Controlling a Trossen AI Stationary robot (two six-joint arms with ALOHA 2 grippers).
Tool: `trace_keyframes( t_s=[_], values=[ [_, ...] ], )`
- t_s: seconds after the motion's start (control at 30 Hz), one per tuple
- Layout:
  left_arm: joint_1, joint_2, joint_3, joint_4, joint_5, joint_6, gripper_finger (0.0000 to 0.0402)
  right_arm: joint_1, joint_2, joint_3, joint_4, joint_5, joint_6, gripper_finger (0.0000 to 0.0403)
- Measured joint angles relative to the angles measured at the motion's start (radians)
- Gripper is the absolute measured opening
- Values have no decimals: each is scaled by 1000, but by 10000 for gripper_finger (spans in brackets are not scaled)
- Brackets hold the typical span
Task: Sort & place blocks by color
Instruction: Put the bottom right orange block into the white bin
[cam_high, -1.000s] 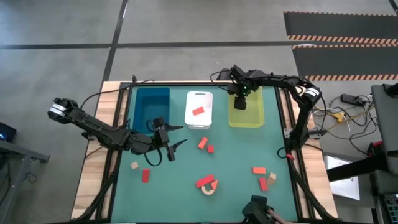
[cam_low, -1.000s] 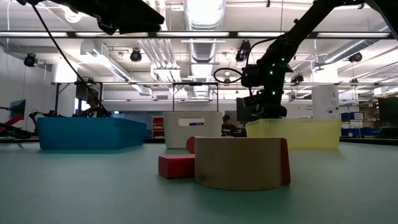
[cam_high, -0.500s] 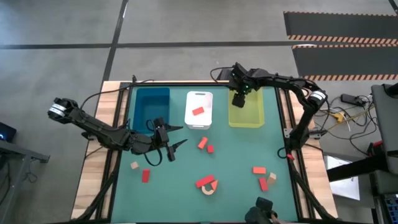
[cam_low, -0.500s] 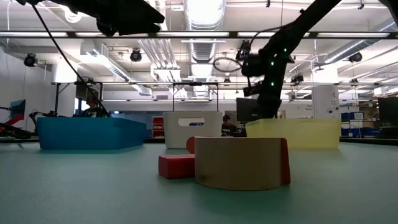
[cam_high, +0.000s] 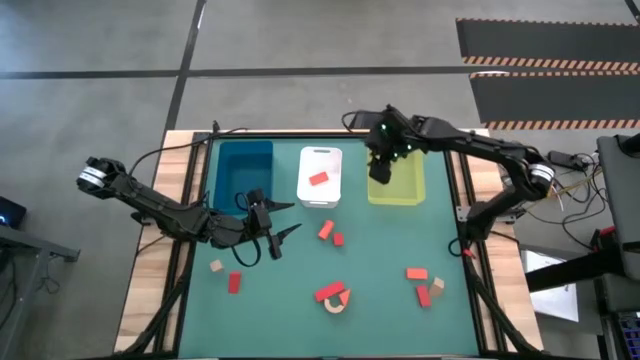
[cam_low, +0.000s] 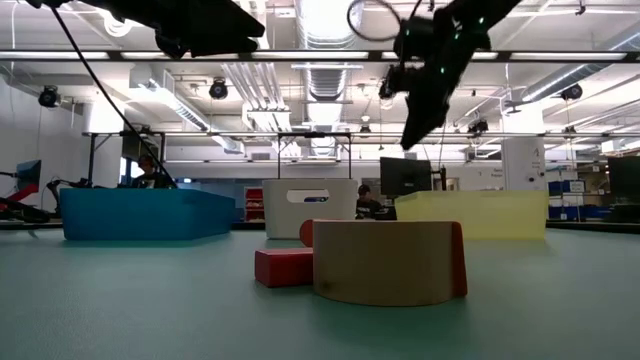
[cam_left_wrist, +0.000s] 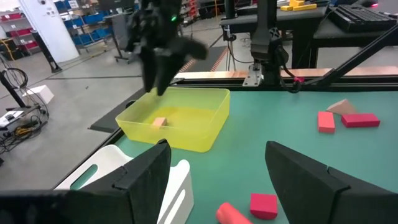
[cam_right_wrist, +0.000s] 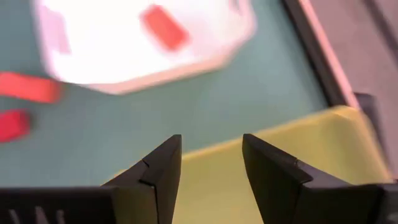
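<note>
so the right gripper (cam_high: 378, 172) is hanging up over the near-left corner of the yellow-green tray (cam_high: 405, 188), well clear of the surface in the low view, fingers (cam_right_wrist: 273, 177) spread apart with nothing between them. there's one tan block (cam_left_wrist: 159, 122) sitting inside that yellow-green tray, you can see it from the left wrist camera. the white tray (cam_high: 320, 160) next door has a single red block (cam_high: 318, 179) in it, and the blue tray (cam_high: 244, 165) sits at the far left of the row, can't really make out anything in it. the left gripper (cam_high: 272, 231) is parked just in front of the blue tray, high over the green surface (cam_high: 380, 240), fingers (cam_left_wrist: 301, 180) also spread wide and holding nothing. the rest of the blocks are loose on the surface: two red ones (cam_high: 326, 231) right in front of the white tray, a tan cube (cam_high: 216, 266) and a red brick (cam_high: 234, 283) toward the left front, a red brick lying against the tan arch piece (cam_high: 337, 300) near the middle front, and a little cluster of red and tan pieces (cam_high: 424, 292) at the right front. in the low view that arch (cam_low: 388, 262) fills up the foreground with the red brick (cam_low: 284, 267) touching its side.
</note>
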Motion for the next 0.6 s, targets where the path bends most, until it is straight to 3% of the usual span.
trace_keyframes(
  t_s=[0.6],
  values=[
    [0,0,0,1,-1,2,244,476,-99,-5,-67,-3,309,133]
  ],
)
